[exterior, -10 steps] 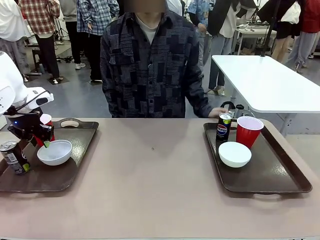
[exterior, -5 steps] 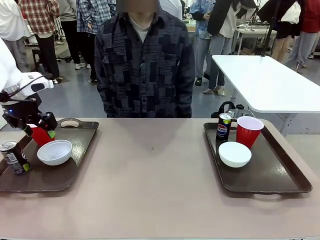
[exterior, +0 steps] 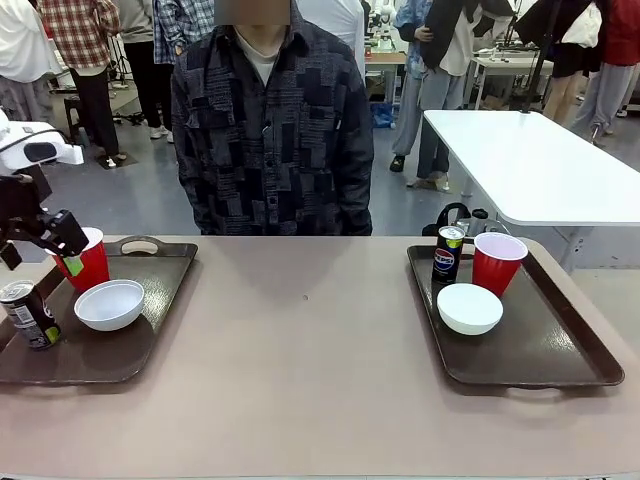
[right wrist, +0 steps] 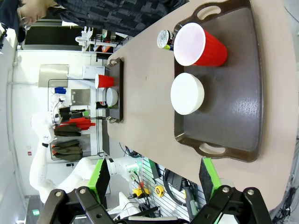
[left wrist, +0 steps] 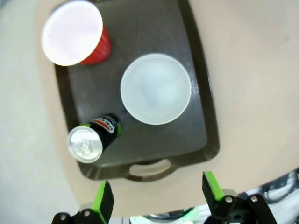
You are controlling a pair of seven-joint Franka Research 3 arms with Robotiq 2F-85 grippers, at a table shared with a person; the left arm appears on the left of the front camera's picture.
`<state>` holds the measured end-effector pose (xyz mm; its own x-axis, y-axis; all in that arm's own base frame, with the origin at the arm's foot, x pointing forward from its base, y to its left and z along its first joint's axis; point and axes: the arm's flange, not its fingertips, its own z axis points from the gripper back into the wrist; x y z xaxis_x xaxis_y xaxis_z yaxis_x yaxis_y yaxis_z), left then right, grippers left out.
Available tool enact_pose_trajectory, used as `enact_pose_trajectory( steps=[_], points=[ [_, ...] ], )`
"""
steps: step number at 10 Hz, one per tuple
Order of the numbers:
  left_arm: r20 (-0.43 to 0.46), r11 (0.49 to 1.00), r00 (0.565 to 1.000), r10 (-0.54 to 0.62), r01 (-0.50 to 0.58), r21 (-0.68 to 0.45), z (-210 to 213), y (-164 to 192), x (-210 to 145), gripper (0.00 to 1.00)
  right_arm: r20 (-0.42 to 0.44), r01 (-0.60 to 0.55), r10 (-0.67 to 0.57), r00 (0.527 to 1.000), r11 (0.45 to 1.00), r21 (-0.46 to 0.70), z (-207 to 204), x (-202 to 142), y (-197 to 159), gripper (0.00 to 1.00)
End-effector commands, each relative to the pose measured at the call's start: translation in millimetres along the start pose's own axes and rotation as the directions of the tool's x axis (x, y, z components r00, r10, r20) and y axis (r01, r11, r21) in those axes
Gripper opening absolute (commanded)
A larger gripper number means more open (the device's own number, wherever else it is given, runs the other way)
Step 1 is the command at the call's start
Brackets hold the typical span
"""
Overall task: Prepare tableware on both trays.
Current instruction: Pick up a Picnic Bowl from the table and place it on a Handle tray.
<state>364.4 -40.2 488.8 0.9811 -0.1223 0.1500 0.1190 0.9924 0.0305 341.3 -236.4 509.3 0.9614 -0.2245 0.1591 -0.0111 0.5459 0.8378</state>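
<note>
A person in a dark patchwork-print shirt stands at the far edge of the beige table. Beyond, to the right — a long white table.

Each dark brown tray, the left tray and the right tray, carries an upright red cup, a white bowl and a slim dark can. On the left, the cup stands at the far side, the bowl beside it and the can nearer the outer edge. On the right, the can and cup stand side by side, seemingly almost touching, with the bowl in front.
</note>
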Motion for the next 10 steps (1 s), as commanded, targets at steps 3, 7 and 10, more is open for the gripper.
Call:
enact_pose_trajectory(
  steps=[3, 7, 10],
  points=[
    [0.013, 1.000, 1.000, -0.002, 0.002, -0.001, -15.1, -0.1, 10.5, 1.00, 0.005, 0.017, -0.017, 1.000, 1.000, 0.015, -0.9, -1.1, 3.2, 1.00],
    [0.013, 1.000, 1.000, -0.002, 0.002, -0.001, -15.1, -0.1, 10.5, 1.00, 0.005, 0.017, -0.017, 1.000, 1.000, 0.015, -0.9, -1.1, 3.2, 1.00],
    [0.013, 1.000, 1.000, -0.002, 0.002, -0.001, -15.1, -0.1, 10.5, 1.00, 0.005, 0.017, -0.017, 1.000, 1.000, 0.015, -0.9, -1.1, 3.2, 1.00]
  ],
)
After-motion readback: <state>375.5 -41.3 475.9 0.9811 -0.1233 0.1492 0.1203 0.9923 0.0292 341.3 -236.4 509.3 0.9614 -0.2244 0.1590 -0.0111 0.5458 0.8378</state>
